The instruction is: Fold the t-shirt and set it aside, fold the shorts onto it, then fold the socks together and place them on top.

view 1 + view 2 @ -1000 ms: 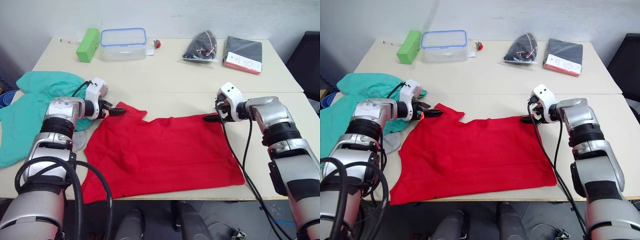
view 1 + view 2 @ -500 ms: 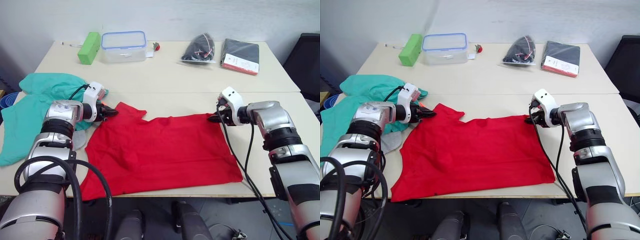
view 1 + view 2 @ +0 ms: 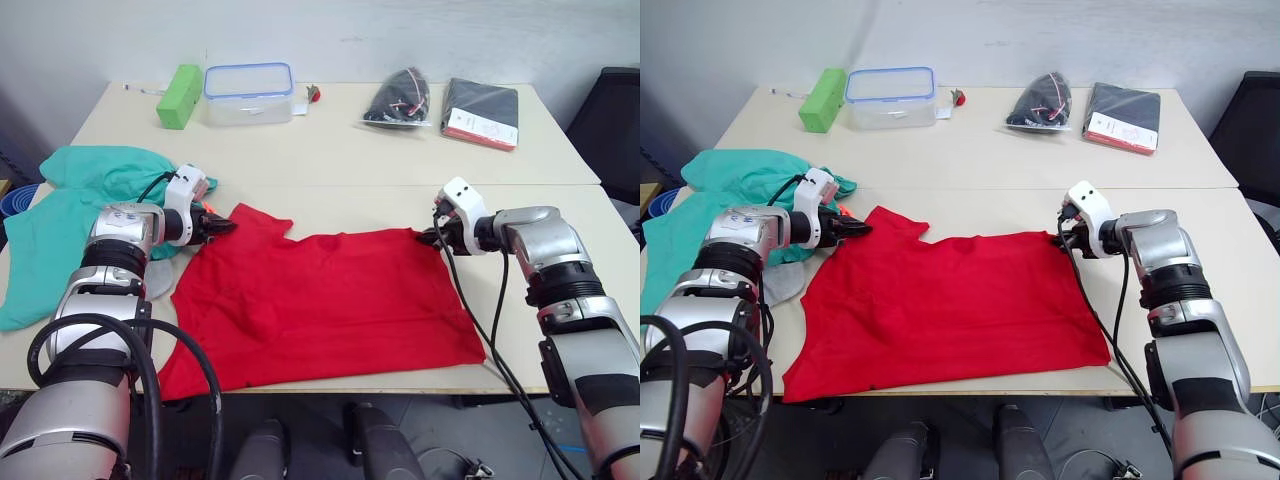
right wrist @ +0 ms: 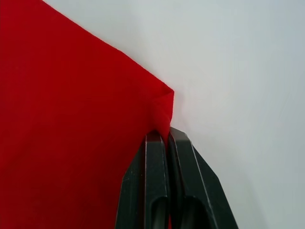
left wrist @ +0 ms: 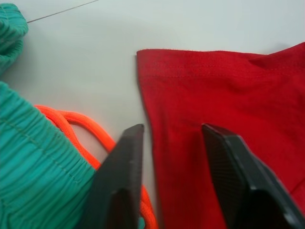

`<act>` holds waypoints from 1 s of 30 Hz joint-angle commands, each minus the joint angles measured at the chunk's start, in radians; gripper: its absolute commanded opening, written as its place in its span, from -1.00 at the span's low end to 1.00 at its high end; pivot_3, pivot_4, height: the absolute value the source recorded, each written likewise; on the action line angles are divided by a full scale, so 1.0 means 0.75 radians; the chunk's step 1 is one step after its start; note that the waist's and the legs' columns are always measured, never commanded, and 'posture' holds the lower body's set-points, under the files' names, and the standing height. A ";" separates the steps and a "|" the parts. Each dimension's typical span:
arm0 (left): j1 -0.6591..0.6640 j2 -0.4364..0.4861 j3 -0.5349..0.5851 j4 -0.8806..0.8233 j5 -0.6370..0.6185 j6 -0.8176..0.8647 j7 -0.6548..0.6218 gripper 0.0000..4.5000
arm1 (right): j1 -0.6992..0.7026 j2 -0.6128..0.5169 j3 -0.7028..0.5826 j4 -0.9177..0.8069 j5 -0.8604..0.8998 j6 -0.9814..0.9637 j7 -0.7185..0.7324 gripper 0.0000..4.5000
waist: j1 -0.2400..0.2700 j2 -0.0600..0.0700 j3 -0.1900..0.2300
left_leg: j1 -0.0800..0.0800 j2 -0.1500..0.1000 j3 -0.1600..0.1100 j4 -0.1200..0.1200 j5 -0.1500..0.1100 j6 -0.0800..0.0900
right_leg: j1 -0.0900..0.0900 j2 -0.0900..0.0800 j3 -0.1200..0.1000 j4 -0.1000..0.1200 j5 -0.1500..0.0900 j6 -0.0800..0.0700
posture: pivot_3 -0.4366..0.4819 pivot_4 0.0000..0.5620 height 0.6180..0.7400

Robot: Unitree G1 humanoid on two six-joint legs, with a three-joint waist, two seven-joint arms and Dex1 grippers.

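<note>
Pale beige tabletops (image 3: 330, 150), two pushed together with a seam running across, sit against a plain light wall, and a dark chair edge shows at the far right.

Largest on the surface is the bright red cloth t-shirt (image 3: 320, 300), spread flat across the near table with its lower edge close to the table's front, laid out as a garment would be ahead of its first fold. To its left the teal green cloth shorts (image 3: 60, 215) lie bunched and partly draped over the table's side, their orange drawstring (image 5: 76, 126) looping just beside the shirt's sleeve hem; they appear parked there until the shirt is done. A pale grey scrap (image 3: 157, 281), possibly a sock, peeks out between shorts and shirt, too hidden to be sure.

Along the far edge sit a clear plastic box with a blue-rimmed lid (image 3: 248, 92), a flat black packet with a white label (image 3: 482, 110), a dark bundle in a clear bag (image 3: 398, 96) and a green rectangular block (image 3: 178, 95), all well apart from the clothes.

Each arm works a far corner. The right gripper (image 4: 167, 136) is pinched tight on a small fold at the shirt's corner. The left gripper (image 5: 171, 143) has its fingers parted, straddling the sleeve hem without clamping it, so the lift likely waits on that grasp.
</note>
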 commanded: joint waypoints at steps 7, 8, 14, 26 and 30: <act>-0.026 -0.023 -0.016 0.040 0.078 -0.044 0.064 0.52 | 0.065 -0.008 -0.027 -0.092 0.015 0.046 0.017 -1.00 | 0.000 0.000 0.000 | 0.001 0.000 0.000 0.000 0.000 0.000 | 0.000 0.000 0.000 0.001 0.000 0.000 | -0.05 -0.47 1.00; -0.028 -0.029 -0.015 0.045 0.082 -0.039 0.074 0.52 | 0.070 -0.009 -0.029 -0.102 0.017 0.050 0.017 -1.00 | 0.001 0.000 0.000 | 0.001 0.000 0.000 0.000 0.000 0.000 | 0.000 0.000 0.000 0.001 0.000 0.000 | -0.05 -0.47 1.00; -0.027 -0.054 -0.010 0.059 0.097 -0.020 0.054 0.12 | 0.089 -0.011 -0.040 -0.137 0.019 0.065 0.020 -1.00 | 0.002 0.000 -0.001 | 0.002 -0.001 0.000 0.000 0.000 0.000 | 0.001 0.000 0.000 0.001 0.000 0.000 | -0.05 -0.47 1.00; -0.015 -0.046 0.065 0.023 0.034 0.021 -0.056 -0.98 | 0.103 -0.013 -0.051 -0.169 0.033 0.068 0.032 -1.00 | 0.002 0.000 -0.001 | 0.002 -0.001 0.000 0.000 0.000 0.000 | 0.001 0.001 0.000 0.001 0.000 0.000 | -0.05 -0.47 1.00; -0.002 -0.029 0.117 -0.052 -0.035 -0.002 -0.177 -0.98 | 0.105 -0.018 -0.066 -0.187 0.050 0.031 0.042 -1.00 | 0.000 0.000 -0.001 | 0.001 0.000 0.000 0.000 0.000 0.000 | 0.001 0.001 0.000 0.001 0.000 0.000 | -0.05 -0.47 1.00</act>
